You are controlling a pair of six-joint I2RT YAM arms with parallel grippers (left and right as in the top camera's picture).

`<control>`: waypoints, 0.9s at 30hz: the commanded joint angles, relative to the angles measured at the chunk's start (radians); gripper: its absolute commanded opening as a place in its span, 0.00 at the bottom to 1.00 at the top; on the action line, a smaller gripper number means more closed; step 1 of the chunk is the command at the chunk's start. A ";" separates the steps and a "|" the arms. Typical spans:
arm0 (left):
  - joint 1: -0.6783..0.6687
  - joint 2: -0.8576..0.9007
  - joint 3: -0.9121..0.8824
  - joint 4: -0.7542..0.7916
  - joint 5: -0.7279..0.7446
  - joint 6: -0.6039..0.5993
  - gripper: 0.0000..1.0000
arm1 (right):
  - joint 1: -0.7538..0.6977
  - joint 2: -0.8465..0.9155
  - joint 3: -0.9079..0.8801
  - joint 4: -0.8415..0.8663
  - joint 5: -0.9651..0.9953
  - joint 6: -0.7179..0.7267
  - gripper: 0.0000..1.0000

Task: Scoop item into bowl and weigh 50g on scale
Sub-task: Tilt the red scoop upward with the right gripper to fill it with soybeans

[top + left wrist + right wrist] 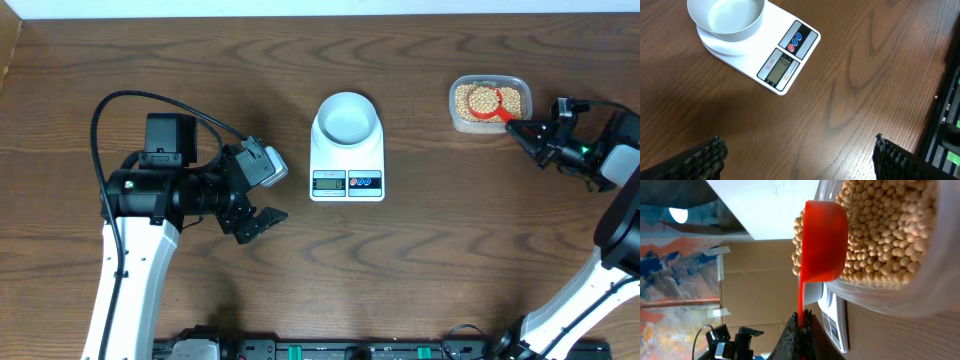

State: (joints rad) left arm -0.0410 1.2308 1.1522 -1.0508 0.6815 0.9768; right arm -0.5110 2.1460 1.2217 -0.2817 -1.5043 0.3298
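Note:
The pale bowl (347,118) (726,17) stands empty on the white scale (347,182) (785,65) at the table's middle. Tan beans (505,98) (885,225) fill a clear tub (455,112) (900,297) at the far right. A red scoop (485,112) (822,240) is held above the tub, heaped with beans. My right gripper (520,128) (802,315) is shut on the scoop's thin handle, just right of the tub. My left gripper (262,224) (798,137) hovers open over bare wood, left of and nearer than the scale, with nothing between its fingers.
A black rail with connectors (330,350) runs along the table's near edge. In the right wrist view, cardboard (760,275) rises beyond the table.

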 commanded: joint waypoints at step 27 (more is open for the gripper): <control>0.003 0.005 0.018 -0.003 0.003 0.014 0.95 | 0.075 0.012 -0.003 0.174 -0.055 0.175 0.02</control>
State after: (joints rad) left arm -0.0410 1.2308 1.1522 -1.0504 0.6815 0.9768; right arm -0.4438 2.1460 1.2186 -0.1139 -1.5146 0.4721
